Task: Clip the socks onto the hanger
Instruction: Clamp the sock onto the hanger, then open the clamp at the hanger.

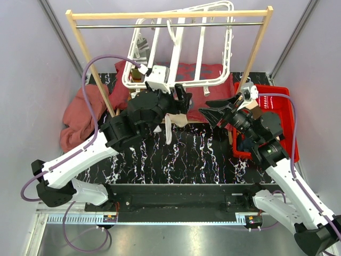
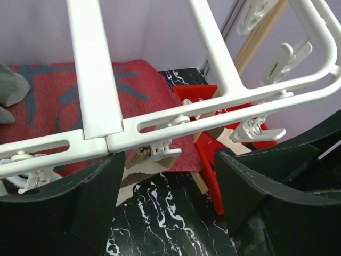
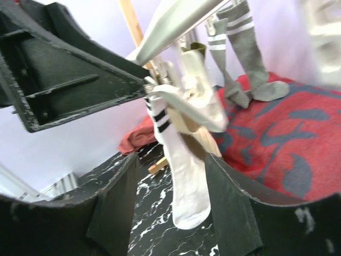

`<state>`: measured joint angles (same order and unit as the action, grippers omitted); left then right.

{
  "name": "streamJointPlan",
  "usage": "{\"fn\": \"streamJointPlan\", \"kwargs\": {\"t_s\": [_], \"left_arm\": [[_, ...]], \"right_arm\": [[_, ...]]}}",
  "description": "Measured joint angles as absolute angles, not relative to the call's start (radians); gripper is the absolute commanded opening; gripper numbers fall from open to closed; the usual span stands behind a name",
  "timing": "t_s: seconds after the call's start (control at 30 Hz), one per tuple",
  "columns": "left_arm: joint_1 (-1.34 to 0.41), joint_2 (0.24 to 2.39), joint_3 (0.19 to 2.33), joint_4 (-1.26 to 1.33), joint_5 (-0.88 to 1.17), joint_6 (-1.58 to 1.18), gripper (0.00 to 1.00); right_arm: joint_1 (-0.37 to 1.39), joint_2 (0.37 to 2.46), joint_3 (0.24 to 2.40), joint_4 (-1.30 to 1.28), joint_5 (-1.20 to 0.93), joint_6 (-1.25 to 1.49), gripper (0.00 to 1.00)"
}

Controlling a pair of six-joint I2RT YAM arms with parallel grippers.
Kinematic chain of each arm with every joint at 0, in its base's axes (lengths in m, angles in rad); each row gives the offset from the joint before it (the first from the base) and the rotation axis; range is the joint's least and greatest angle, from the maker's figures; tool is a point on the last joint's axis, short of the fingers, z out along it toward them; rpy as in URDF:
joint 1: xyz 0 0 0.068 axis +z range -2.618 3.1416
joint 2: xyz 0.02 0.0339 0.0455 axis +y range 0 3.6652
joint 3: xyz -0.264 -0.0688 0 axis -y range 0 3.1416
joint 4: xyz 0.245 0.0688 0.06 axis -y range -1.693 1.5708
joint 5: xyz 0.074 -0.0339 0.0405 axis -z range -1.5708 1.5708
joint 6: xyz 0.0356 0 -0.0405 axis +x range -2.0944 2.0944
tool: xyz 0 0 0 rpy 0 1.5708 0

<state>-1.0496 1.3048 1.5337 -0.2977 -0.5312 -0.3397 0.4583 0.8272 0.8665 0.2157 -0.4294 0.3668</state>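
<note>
A robot test cell in a lab. Plain lilac partition walls [image 1: 26, 64] close in the black marble-patterned tabletop [image 1: 186, 160] on its left, right and far sides. Two robot arms [image 1: 80, 160] are mounted by an aluminium rail [image 1: 170, 219] at its near edge, trailing purple cables [image 1: 106, 57]. At its far edge stands a bare wooden rail frame [image 1: 160, 15] with a white hanger [image 1: 178, 45] on it, and at its right a red plastic bin [image 1: 282, 106].

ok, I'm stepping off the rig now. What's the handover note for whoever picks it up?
Left hand: open, empty, just under the hanger front bar.
Right hand: open, empty, facing the white striped sock.
Done: that sock hangs from a hanger clip; grey socks hang from clips farther back.
Left: spare socks, it seems, in the red bin by the right arm; free clips remain.
</note>
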Motion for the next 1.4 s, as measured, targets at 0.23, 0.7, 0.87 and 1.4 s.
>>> {"fn": "streamJointPlan", "kwargs": {"t_s": [0.23, 0.7, 0.87, 1.4], "left_arm": [[-1.041, 1.295, 1.529, -0.300, -0.537, -0.340, 0.73], [-1.040, 1.295, 1.529, -0.313, -0.538, -0.340, 0.73], [-1.040, 1.295, 1.529, -0.313, -0.538, -0.340, 0.73], [-1.040, 1.286, 1.529, -0.323, -0.538, -0.341, 0.73]], "right_arm": [[0.458, 0.841, 0.865, 0.250, -0.371, 0.295, 0.71], [0.580, 0.920, 0.893, 0.326, -0.234, 0.044, 0.72], [0.662, 0.923, 0.894, 0.376, -0.104, -0.059, 0.72], [0.710, 0.965, 0.868, 0.484, 0.080, -0.166, 0.48]]}}
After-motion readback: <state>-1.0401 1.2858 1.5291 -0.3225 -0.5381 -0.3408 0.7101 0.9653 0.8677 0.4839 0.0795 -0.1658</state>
